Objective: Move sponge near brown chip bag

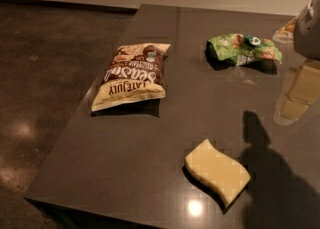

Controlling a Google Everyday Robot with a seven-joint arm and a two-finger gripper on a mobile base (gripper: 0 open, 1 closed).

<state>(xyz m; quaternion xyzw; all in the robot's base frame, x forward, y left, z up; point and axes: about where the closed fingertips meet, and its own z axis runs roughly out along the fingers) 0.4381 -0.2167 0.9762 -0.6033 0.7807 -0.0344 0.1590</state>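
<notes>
The pale yellow sponge (217,170) lies flat on the dark table (150,173) near the front edge, right of centre. The brown chip bag (132,75) with cream ends lies flat at the left-middle of the table, well apart from the sponge. My gripper (291,107) hangs at the right edge of the view, above the table, to the upper right of the sponge and not touching it. Its shadow (260,143) falls on the table just right of the sponge.
A smaller green snack bag (243,48) lies at the back right of the table. My gripper's other finger (285,29) shows partly behind my arm at the far right. The table's left edge drops to a dark floor (45,73).
</notes>
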